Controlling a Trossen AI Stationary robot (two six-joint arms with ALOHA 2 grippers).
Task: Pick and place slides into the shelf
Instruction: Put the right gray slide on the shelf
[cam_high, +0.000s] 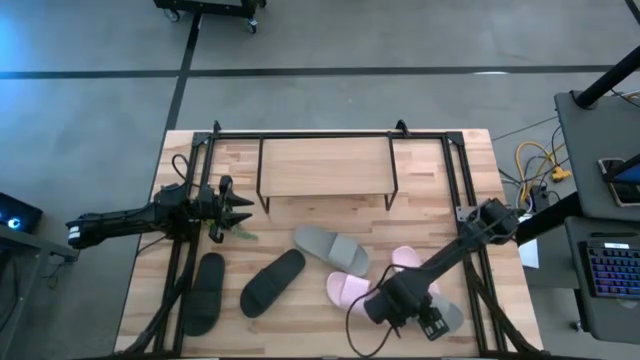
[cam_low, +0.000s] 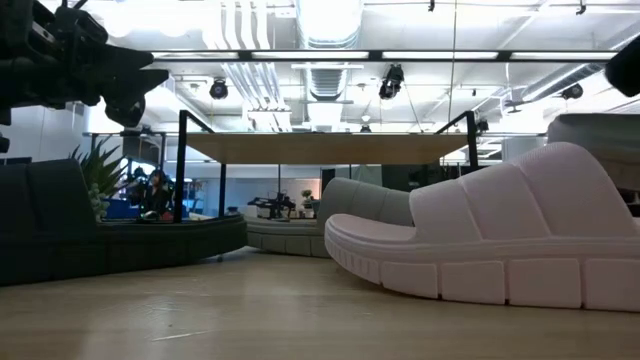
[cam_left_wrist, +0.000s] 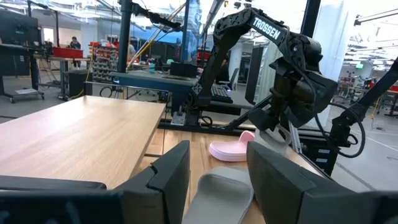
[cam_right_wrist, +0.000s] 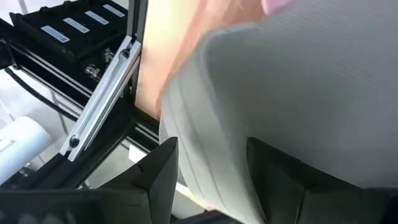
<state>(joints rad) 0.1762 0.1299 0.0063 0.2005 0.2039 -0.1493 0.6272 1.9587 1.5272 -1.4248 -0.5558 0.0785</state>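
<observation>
Over at nine o'clock on the table, the left gripper waits with its fingers apart, holding nothing, beside two flat black slides. At twelve o'clock stands the small shelf with a light wooden top, still bare. At five o'clock, the right gripper has its fingers spread around a pale grey-green slide. If they squeeze only the edge, it may slip and fall.

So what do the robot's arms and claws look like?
Both are dark, slim, jointed arms. The right arm has white letters reading TROSSEN on one link and a black cable looping beside it. The left claw has two flat, dark, squared fingers; the right claw has the same kind.
</observation>
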